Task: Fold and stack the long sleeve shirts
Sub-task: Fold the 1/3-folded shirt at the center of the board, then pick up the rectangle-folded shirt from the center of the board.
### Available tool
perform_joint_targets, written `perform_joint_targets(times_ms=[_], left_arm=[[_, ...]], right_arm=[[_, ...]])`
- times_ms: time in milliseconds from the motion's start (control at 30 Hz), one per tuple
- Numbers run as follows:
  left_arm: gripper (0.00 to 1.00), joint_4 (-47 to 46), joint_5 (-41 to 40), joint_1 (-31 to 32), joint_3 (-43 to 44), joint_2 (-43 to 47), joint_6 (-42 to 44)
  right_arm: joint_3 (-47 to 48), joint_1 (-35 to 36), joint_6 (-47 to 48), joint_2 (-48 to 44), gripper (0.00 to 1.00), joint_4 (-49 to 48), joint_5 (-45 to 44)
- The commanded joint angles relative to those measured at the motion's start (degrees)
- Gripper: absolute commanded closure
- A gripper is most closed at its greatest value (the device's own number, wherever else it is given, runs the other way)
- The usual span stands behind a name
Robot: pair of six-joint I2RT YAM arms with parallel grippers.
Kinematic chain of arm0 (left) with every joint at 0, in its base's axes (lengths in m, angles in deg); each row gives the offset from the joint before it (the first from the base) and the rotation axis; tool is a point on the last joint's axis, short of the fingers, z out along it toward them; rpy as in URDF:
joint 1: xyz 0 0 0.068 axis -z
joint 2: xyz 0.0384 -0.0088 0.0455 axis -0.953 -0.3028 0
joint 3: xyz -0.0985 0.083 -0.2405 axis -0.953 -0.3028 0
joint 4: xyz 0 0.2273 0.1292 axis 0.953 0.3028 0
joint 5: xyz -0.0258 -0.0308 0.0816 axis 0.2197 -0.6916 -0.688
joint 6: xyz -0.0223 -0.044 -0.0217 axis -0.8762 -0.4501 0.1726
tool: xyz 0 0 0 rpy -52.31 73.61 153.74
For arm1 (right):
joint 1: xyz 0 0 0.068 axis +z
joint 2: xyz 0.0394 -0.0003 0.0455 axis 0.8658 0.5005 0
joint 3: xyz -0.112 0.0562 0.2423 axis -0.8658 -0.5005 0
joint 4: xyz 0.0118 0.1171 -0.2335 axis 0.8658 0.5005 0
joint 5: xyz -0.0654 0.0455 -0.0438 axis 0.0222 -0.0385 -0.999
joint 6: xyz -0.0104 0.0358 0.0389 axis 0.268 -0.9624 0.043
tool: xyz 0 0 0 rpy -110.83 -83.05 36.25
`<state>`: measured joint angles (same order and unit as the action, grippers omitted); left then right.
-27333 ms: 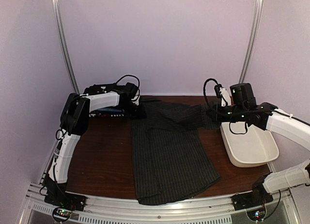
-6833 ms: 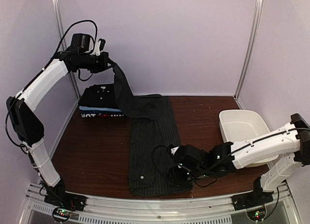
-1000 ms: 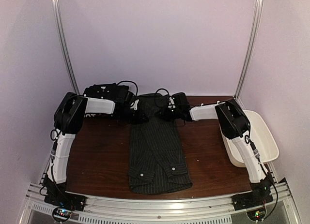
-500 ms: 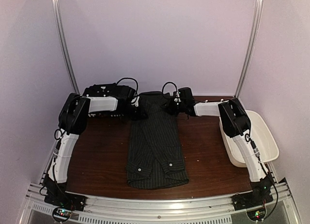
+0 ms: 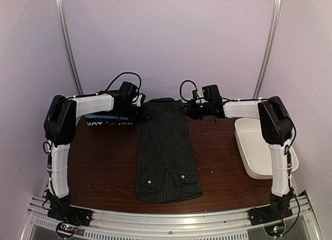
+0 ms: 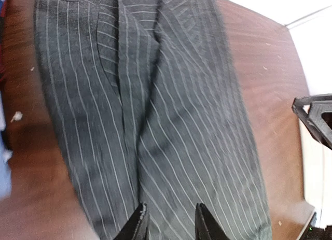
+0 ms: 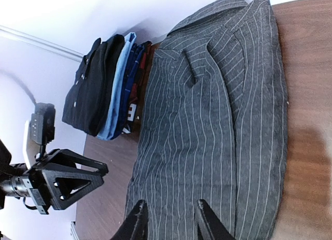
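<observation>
Jaws parted, empty, over pinstriped shirt.

1 pinstriped shirt, flat; left of it at least 3 folded shirts, stacked; right of it 1 white tub.

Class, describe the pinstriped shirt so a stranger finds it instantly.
On the brown table, a long, narrow folded shirt lies down the middle. Unlike the stacked shirts at far left and the white tub at right, it is charcoal with pale pinstripes.
</observation>
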<state>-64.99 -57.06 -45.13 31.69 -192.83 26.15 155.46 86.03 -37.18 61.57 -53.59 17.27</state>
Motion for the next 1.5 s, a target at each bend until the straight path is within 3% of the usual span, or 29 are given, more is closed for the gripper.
perform_joint_targets(times_ms=[0, 300, 633, 1033, 1467], left_arm=[[0.68, -3.2, -0.2, 1.0, -12.0, 12.7, -1.0], [0.68, -11.3, -0.2, 3.5, -44.8, 34.0, -6.3], [0.65, -15.8, -0.4, 6.1, -66.7, 49.2, -13.2], [0.48, -27.4, 3.9, 11.2, -76.1, 50.5, -21.9], [0.51, -26.3, 4.1, 16.3, -73.6, 43.3, -24.1]], right_arm=[[-12.9, 1.1, 5.6, -11.0, 0.66, -1.9, -0.2], [-37.7, 7.1, 8.8, -28.9, 0.61, -4.0, -1.7], [-58.5, 14.1, 5.6, -44.0, 0.60, -5.3, -5.0], [-67.2, 19.9, 2.8, -47.2, 0.53, -5.2, -6.0], [-71.8, 22.0, -1.6, -44.1, 0.54, -13.1, -4.9]])
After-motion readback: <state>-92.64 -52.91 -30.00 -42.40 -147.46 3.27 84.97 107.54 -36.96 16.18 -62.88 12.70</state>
